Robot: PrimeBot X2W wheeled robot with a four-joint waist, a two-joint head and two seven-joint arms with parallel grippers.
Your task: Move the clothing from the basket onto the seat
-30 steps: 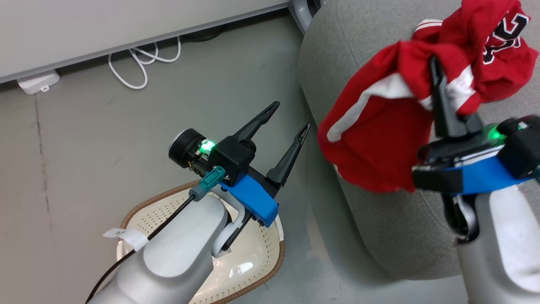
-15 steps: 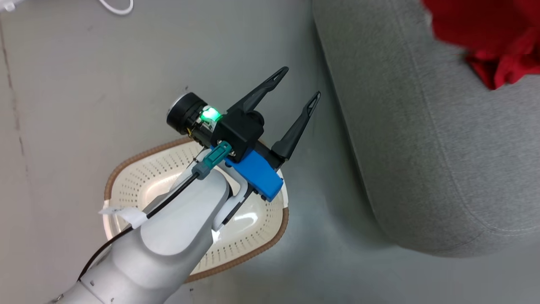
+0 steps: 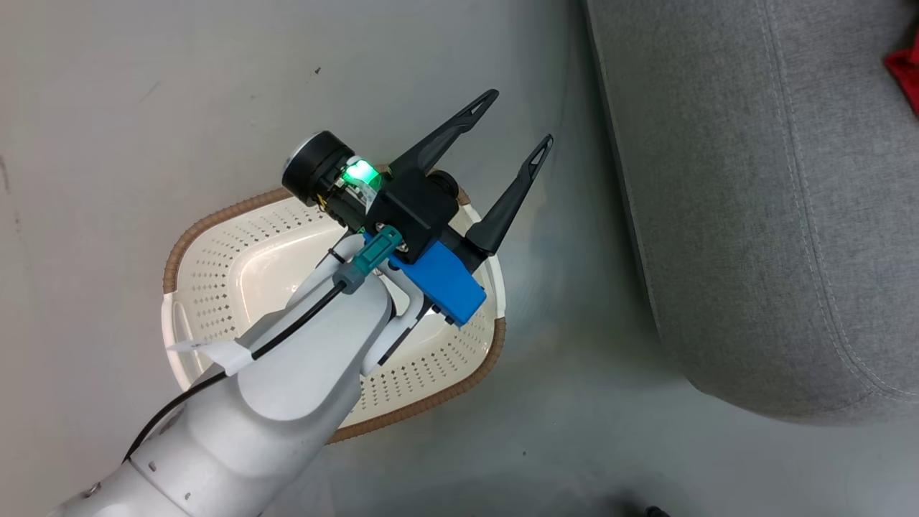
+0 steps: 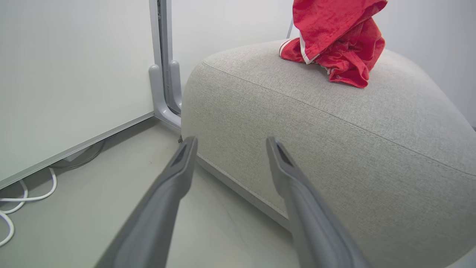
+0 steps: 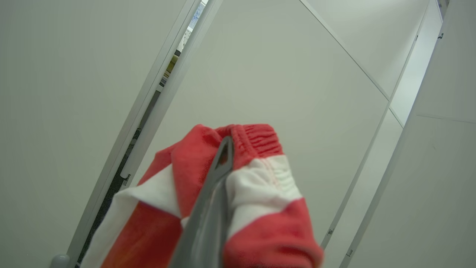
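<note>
As it hangs, clothing (image 4: 334, 44) stretches vertically onto seat (image 4: 316, 149).

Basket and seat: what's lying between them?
Bare grey floor, in the head view, separates the basket and the seat; the open left claw hangs partly over that strip.

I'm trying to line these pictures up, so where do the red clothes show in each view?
Head view: the red clothes, a scrap at the upper right edge, over the grey seat.
Left wrist view: top, right of centre, lower folds on the seat.
Right wrist view: bottom centre, pinched in the shut right gripper.
Shared landmark: the grey seat, in the head and left wrist views.
</note>
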